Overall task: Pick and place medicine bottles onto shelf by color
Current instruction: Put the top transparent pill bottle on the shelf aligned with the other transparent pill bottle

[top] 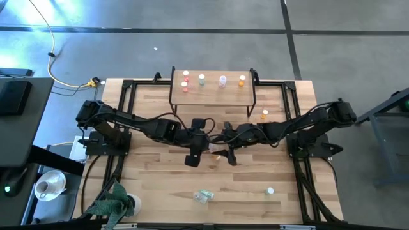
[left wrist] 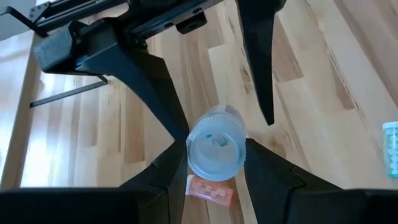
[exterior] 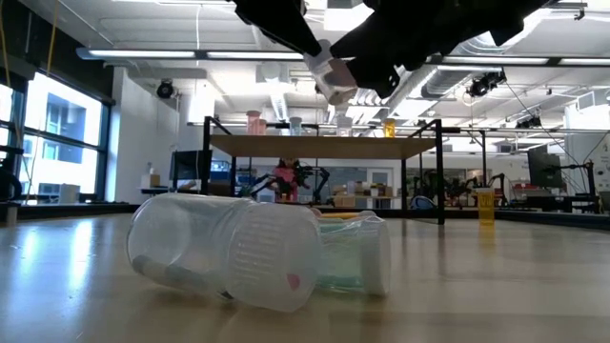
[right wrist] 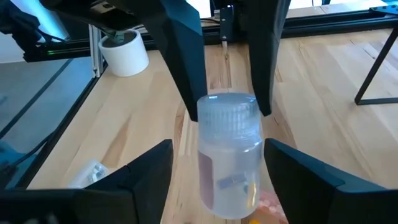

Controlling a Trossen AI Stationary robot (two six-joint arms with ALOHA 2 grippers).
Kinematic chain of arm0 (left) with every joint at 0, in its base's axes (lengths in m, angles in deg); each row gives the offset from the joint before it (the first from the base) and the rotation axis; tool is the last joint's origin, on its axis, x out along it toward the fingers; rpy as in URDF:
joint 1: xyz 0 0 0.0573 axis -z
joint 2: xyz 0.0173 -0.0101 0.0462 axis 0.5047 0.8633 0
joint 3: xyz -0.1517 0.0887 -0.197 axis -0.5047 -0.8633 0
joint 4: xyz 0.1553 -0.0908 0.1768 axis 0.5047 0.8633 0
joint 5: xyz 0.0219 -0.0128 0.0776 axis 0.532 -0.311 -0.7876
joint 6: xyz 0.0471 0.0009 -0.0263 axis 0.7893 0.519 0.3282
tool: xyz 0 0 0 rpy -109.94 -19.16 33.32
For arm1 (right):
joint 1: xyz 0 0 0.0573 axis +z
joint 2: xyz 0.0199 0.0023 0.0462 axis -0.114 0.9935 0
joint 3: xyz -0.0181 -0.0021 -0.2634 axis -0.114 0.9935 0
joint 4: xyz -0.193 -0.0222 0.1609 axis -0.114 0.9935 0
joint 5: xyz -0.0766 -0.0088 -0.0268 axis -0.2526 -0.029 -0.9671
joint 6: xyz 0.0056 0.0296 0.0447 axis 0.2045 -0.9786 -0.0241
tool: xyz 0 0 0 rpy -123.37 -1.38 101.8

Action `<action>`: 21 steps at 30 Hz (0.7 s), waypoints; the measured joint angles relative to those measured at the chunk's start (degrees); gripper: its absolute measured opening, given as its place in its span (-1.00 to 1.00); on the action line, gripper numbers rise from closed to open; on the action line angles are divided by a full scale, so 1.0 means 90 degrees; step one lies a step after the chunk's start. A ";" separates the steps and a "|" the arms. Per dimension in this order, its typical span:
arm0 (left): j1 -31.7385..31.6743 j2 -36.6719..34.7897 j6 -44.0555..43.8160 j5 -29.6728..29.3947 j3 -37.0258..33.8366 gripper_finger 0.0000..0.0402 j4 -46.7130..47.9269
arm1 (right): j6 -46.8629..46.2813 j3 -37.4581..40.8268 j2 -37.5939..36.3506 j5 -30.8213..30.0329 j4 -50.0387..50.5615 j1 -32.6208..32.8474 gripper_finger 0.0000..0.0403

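Note:
My left gripper is shut on a clear-white medicine bottle, which is held over the middle of the table. My right gripper is open. Its fingers stand on either side of the bottle's body, and I cannot tell whether they touch it. The bottle also shows in the low view, well above the tabletop. The shelf stands at the far middle and carries red, pale green, clear and orange bottles. A pink bottle lies on the table below the grippers. My left gripper pinches the clear bottle's ribbed white cap between its two fingers, one on each side. The fingers slant down from the table's left. The bottle hangs below the cap, lifted clear of the table.
A pale green bottle and a white-capped bottle are near the front edge, and the green one lies on its side. An orange bottle stands right of the shelf. A plant sits at the near left corner. Black frame rails run along both sides.

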 joint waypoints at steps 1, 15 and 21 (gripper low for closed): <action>0.0000 0.0000 0.0002 -0.0028 0.0000 -0.39 0.0004 | -0.0002 0.0000 0.0000 -0.0002 0.0006 -0.0002 0.16; -0.0005 0.0000 0.0051 -0.0210 -0.0002 -0.31 -0.0028 | -0.0013 0.0000 -0.0010 -0.0099 0.0083 -0.0034 -0.25; -0.0010 0.0000 0.0210 -0.0224 -0.0007 -0.27 -0.0060 | -0.0091 0.0000 -0.0012 -0.0066 0.0129 -0.0070 -0.30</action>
